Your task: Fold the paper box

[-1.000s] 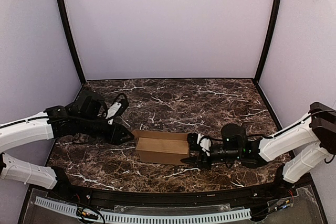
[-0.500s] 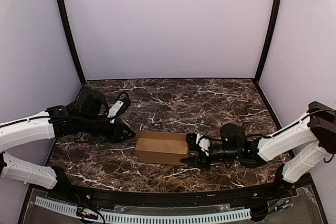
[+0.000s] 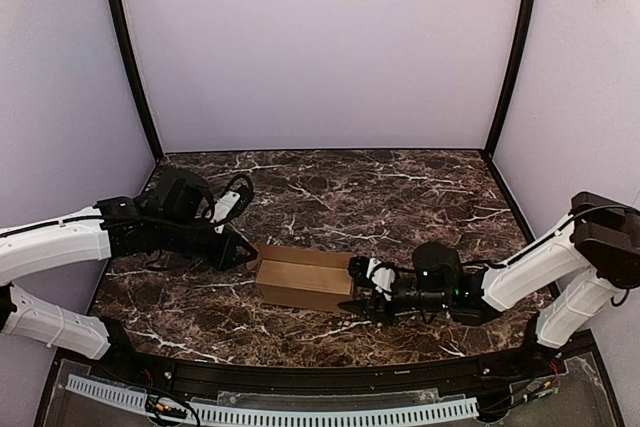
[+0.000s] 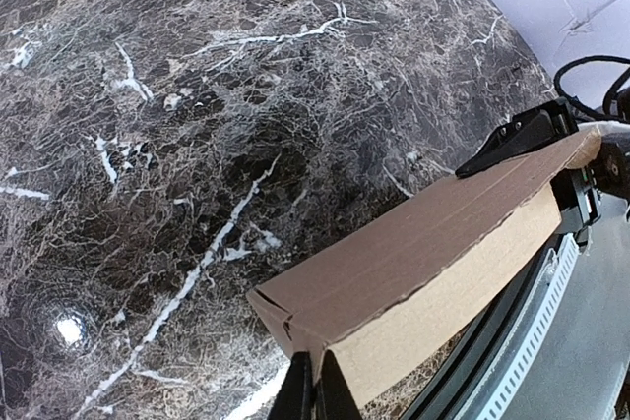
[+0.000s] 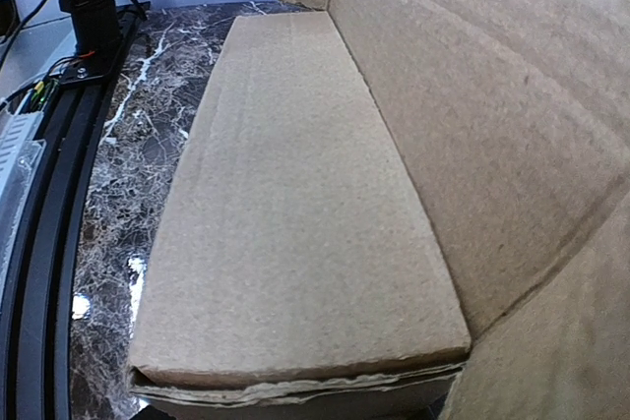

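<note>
The paper box (image 3: 303,283) is a brown cardboard box lying on its side on the marble table (image 3: 350,187), between the two arms. My left gripper (image 3: 243,250) is at its left end. In the left wrist view the left gripper (image 4: 313,390) is shut, and a thin edge of the paper box's (image 4: 443,253) near corner runs down between the fingertips. My right gripper (image 3: 358,292) holds the right end from outside. In the right wrist view the paper box (image 5: 295,204) fills the frame, layered cardboard sits at the jaws, and the fingers are hidden.
A black rail with a white toothed strip (image 3: 270,412) runs along the table's near edge. Purple walls enclose the table on three sides, with black posts (image 3: 130,57) in the back corners.
The left gripper has closed and slid right onto the box's left corner. The right arm and the box have shifted slightly left.
</note>
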Motion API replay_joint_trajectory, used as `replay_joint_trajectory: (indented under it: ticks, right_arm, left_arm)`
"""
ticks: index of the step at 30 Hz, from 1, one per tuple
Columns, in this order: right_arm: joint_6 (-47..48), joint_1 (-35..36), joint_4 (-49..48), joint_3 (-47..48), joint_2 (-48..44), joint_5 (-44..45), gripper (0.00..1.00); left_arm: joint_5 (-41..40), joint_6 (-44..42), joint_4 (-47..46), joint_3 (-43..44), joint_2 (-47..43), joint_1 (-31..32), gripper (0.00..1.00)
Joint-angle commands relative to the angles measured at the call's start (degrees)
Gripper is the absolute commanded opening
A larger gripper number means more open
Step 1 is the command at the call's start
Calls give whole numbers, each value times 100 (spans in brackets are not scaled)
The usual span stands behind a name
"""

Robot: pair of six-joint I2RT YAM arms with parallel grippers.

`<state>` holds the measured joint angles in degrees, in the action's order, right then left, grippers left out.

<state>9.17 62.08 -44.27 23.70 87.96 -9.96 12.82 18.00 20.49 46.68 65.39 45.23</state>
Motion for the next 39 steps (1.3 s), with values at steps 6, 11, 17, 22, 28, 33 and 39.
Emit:
replay_joint_trajectory:
  ticks: [6,11,17,22,28,33,39]
  right_arm:
    - [47,587,-1329,142,726,2035,21]
    - [-112,702,-1771,118,993,2557,21]
    - [-404,712,-2095,-26,1116,2710,22]
    - [-637,715,-2216,-115,1195,2577,23]
    - [-906,711,-2410,-233,1308,2490,23]
    - [-1215,704,-2607,-304,1438,2491,23]
    - [-1506,708,-2736,-323,1625,2499,23]
  left_arm:
    - [-234,646,-40,138,142,178,0]
    - [-393,744,-226,-19,241,274,0]
    - [-562,910,-779,-451,222,383,0]
    - [-754,863,-1010,-821,173,414,0]
    - [-937,835,-1279,-1210,2,415,0]
    - [-1022,962,-1487,-1487,-96,412,0]
    - [-1050,1072,-1688,-1725,-80,415,0]
